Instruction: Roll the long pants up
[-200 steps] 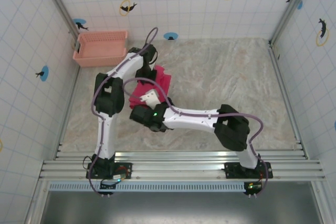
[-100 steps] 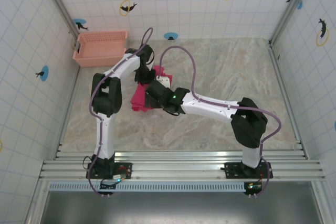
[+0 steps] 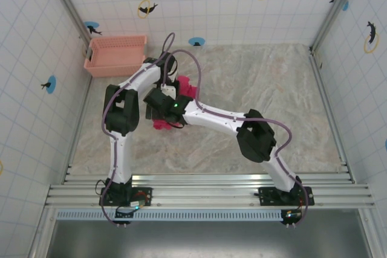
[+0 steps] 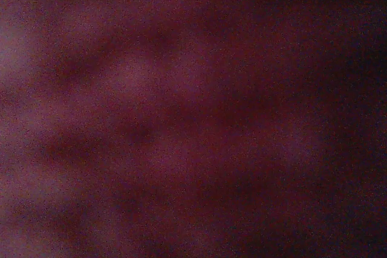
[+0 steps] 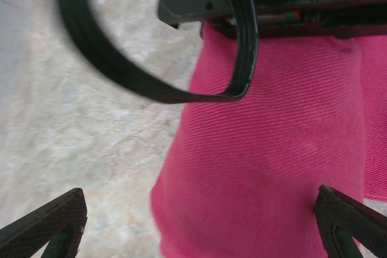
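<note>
Two arms converge on the long pants [image 3: 186,87], which are bunched into a compact magenta bundle on the marbled worktop [image 3: 272,89], toward 10 o'clock from its centre in the overhead view.

Right tool [image 5: 198,225]: released, fingers spread wide. The bundle's rounded edge lies between them, with bare worktop at 9 o'clock. A black cable [image 5: 115,70] loops across at 12.

Left tool [image 3: 167,87]: down at the bundle's 12 o'clock edge. Its wrist camera gives blurred dark magenta cloth, so I cannot tell whether it is clenched or released.

Pink lattice basket [image 3: 115,67]: at 11 o'clock of the bundle, apart from it.
</note>
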Robot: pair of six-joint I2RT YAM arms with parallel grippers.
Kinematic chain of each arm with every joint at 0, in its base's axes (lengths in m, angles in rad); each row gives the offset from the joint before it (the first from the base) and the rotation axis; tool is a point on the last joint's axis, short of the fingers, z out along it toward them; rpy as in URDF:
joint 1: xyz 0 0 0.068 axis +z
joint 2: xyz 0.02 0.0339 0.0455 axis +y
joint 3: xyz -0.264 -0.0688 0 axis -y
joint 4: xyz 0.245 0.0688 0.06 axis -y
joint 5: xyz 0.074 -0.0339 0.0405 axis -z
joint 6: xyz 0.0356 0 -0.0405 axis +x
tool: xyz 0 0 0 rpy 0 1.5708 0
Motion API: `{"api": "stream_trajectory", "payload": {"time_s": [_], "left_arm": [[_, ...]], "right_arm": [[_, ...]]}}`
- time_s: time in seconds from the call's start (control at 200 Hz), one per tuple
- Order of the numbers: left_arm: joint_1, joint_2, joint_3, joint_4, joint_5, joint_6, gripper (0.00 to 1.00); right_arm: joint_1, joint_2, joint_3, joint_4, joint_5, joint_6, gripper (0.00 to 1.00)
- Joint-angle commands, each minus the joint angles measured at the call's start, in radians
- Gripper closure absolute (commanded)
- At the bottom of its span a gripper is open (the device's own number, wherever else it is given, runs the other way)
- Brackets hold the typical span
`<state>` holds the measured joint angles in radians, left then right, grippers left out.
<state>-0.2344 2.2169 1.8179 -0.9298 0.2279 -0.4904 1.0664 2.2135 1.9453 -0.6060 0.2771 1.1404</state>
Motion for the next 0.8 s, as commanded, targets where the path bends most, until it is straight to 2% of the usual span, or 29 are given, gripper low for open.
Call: {"api": "stream_trajectory", "payload": {"time_s": [0.0, 0.17, 0.245, 0.27, 0.365, 0.47, 0.505, 0.56, 0.605, 0.696, 0.751, 0.796], "left_arm": [[0.0, -0.016, -0.027, -0.037, 0.038, -0.019, 1.0], [0.0, -0.023, -0.052, -0.016, 0.064, -0.027, 1.0], [0.0, -0.029, -0.066, -0.009, 0.08, -0.031, 1.0], [0.0, -0.032, -0.072, -0.005, 0.084, -0.031, 1.0], [0.001, -0.053, -0.1, 0.007, 0.101, -0.037, 1.0], [0.005, -0.07, -0.122, 0.02, 0.125, -0.042, 1.0], [0.007, -0.075, -0.126, 0.02, 0.131, -0.042, 1.0], [0.006, -0.081, -0.13, 0.02, 0.132, -0.041, 1.0], [0.009, -0.084, -0.132, 0.016, 0.134, -0.038, 1.0], [0.021, -0.094, -0.149, 0.027, 0.162, -0.034, 1.0], [0.036, -0.106, -0.174, 0.055, 0.199, -0.043, 0.8], [0.05, -0.118, -0.2, 0.085, 0.232, -0.055, 0.73]], "right_arm": [[0.001, 0.041, 0.077, -0.139, 0.087, 0.034, 0.0], [-0.015, 0.131, 0.174, -0.229, 0.154, 0.045, 0.0], [-0.023, 0.174, 0.218, -0.258, 0.178, 0.042, 0.05], [-0.028, 0.192, 0.236, -0.272, 0.181, 0.043, 0.09], [-0.049, 0.224, 0.246, -0.259, 0.15, 0.026, 0.36], [-0.07, 0.221, 0.183, -0.199, 0.11, 0.027, 0.66], [-0.073, 0.21, 0.143, -0.168, 0.106, 0.028, 0.72], [-0.073, 0.189, 0.09, -0.135, 0.126, 0.025, 0.84], [-0.07, 0.17, 0.064, -0.135, 0.159, 0.004, 1.0], [-0.07, 0.121, 0.004, -0.128, 0.174, -0.045, 1.0], [-0.075, 0.06, -0.08, -0.058, 0.157, -0.063, 1.0], [-0.087, -0.01, -0.225, 0.09, 0.102, -0.069, 1.0]]}}
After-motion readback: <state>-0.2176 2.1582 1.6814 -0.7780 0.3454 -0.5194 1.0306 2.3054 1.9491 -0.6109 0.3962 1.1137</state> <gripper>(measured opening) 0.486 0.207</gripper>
